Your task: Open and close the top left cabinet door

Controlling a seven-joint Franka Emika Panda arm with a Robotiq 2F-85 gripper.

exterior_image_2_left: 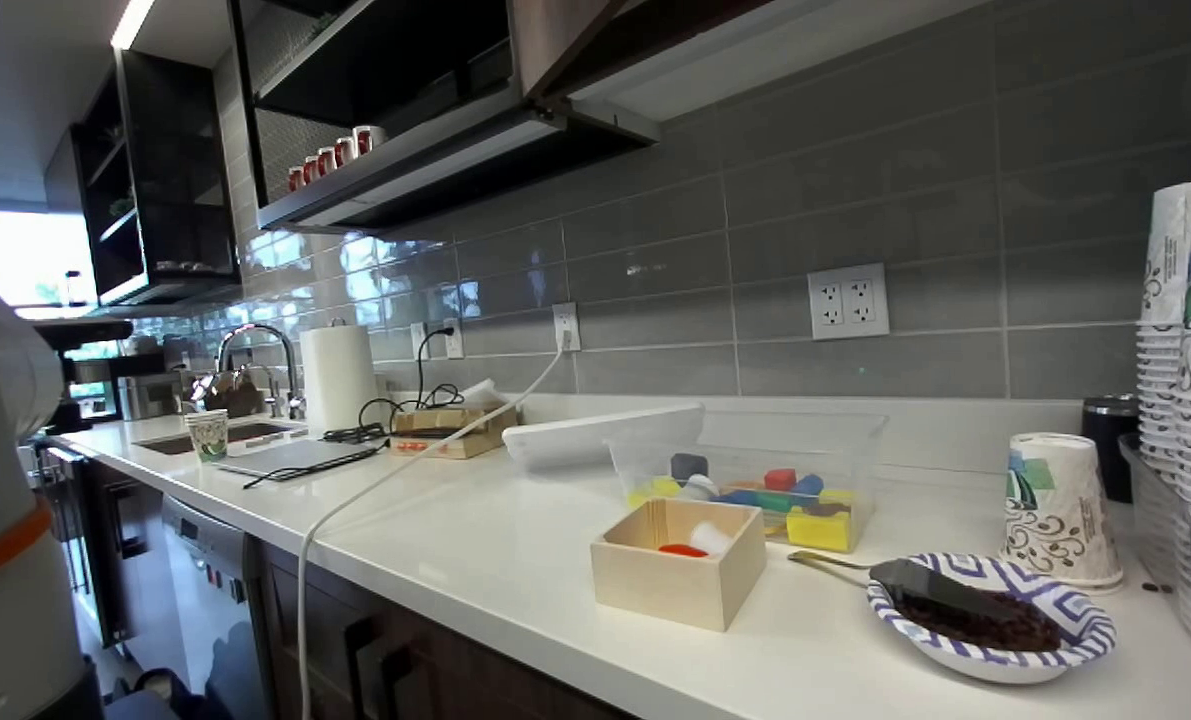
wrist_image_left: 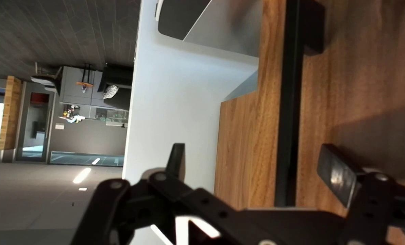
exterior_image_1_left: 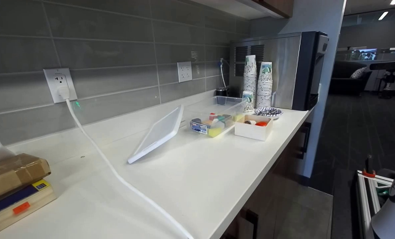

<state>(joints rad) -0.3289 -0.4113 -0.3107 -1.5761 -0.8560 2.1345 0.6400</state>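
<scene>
In the wrist view, which stands upside down, a brown wooden cabinet door (wrist_image_left: 365,85) fills the right side. A long black bar handle (wrist_image_left: 289,112) runs along it. My gripper (wrist_image_left: 256,165) is open, with one finger on each side of the handle and visible gaps between; neither finger touches the bar. Whether the door is fully closed is hard to tell. In an exterior view, the upper cabinet's wood (exterior_image_1_left: 278,6) shows only at the top edge; brown upper cabinet wood (exterior_image_2_left: 560,35) also shows in an exterior view. The gripper is outside both exterior views.
Below the upper cabinets runs a white counter (exterior_image_1_left: 197,172). It holds a clear bin (exterior_image_1_left: 217,114), a wooden box (exterior_image_2_left: 670,590), stacked paper cups (exterior_image_1_left: 264,88) and a steel machine (exterior_image_1_left: 287,73). A white cable (exterior_image_1_left: 117,176) crosses it. The white arm (exterior_image_2_left: 0,420) stands beside the counter.
</scene>
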